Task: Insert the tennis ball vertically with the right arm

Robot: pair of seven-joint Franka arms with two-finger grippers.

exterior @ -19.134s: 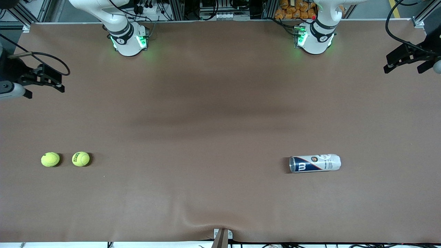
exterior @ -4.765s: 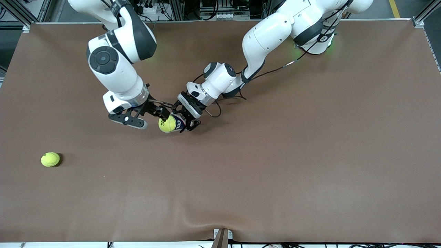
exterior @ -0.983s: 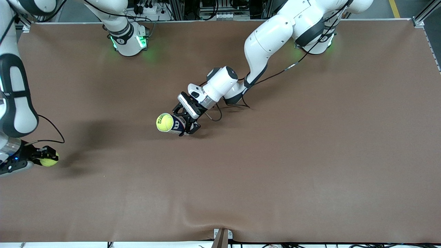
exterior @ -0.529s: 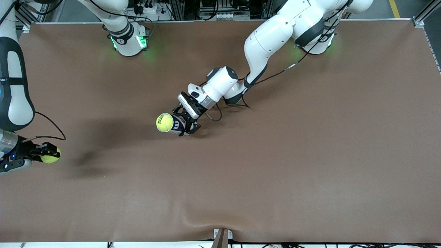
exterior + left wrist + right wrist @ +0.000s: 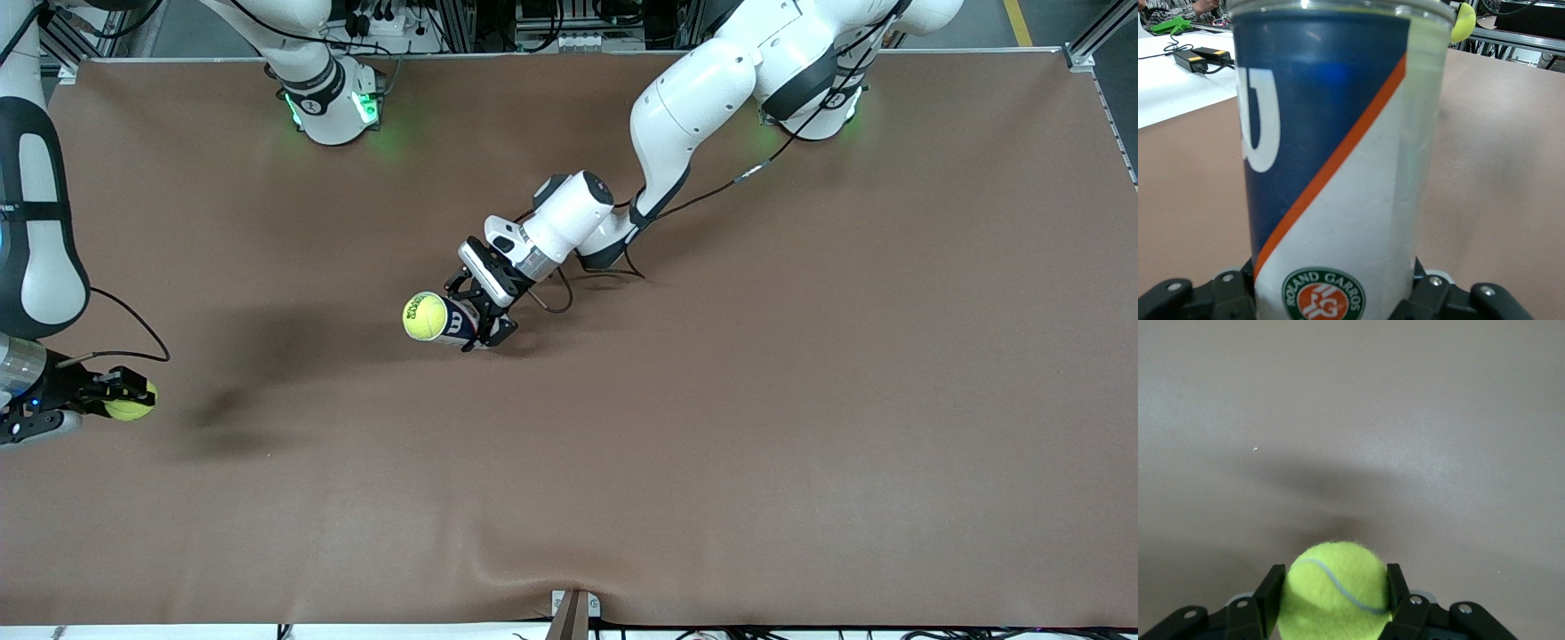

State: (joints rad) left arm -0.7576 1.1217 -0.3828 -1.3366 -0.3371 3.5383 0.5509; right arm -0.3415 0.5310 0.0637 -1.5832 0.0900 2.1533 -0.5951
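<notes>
My right gripper (image 5: 118,401) is shut on a yellow tennis ball (image 5: 132,400), well above the table at the right arm's end. In the right wrist view the tennis ball (image 5: 1335,597) fills the gap between the black fingers (image 5: 1269,593) of that gripper (image 5: 1335,590). My left gripper (image 5: 473,322) is shut on a blue and white ball can (image 5: 458,322) over the middle of the table. The can is tilted, with a second tennis ball (image 5: 425,316) sitting in its open mouth. The can (image 5: 1338,167) fills the left wrist view, and the left gripper (image 5: 1338,303) clamps its lower part.
The brown table mat (image 5: 711,427) is bare from the can toward the left arm's end. A small metal bracket (image 5: 573,609) sits at the table edge nearest the front camera. The arms' bases (image 5: 333,102) stand along the edge farthest from that camera.
My right gripper has lifted the tennis ball well off the table. The left arm and the can have moved to the middle of the table.
</notes>
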